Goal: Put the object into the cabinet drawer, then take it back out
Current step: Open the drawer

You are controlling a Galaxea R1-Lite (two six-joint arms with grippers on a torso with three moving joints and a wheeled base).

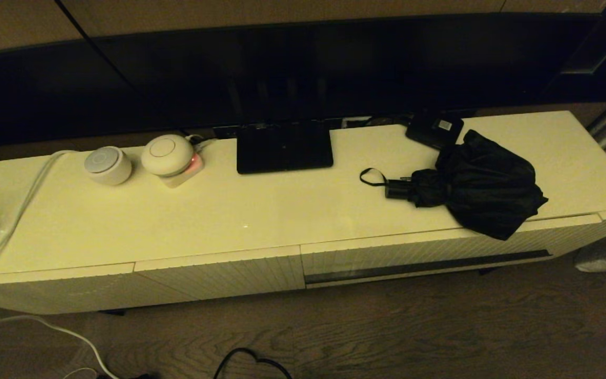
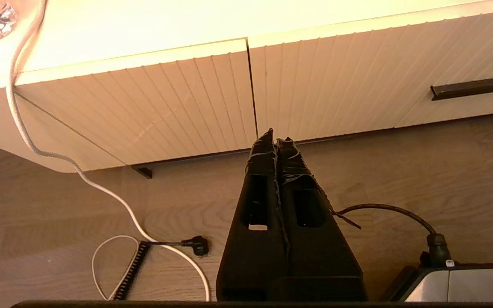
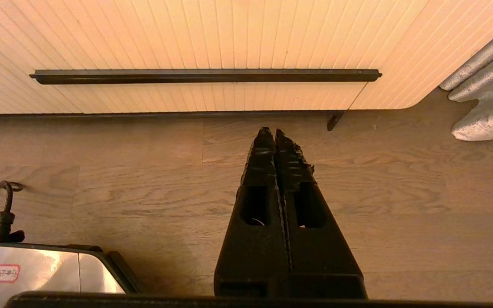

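The umbrella [image 1: 479, 184] lies on the cabinet top [image 1: 229, 210], its fabric overhanging the front edge above the closed drawer [image 1: 429, 252]. Left gripper [image 2: 276, 141] and right gripper [image 3: 274, 132], fingers pressed together, hang over bare floor [image 3: 400, 192].

Dim warm light (yellowish); dark background.

Likely a home living room: TV [image 1: 303, 68] above low cabinet [image 1: 177, 221], wood floor [image 1: 440, 326].
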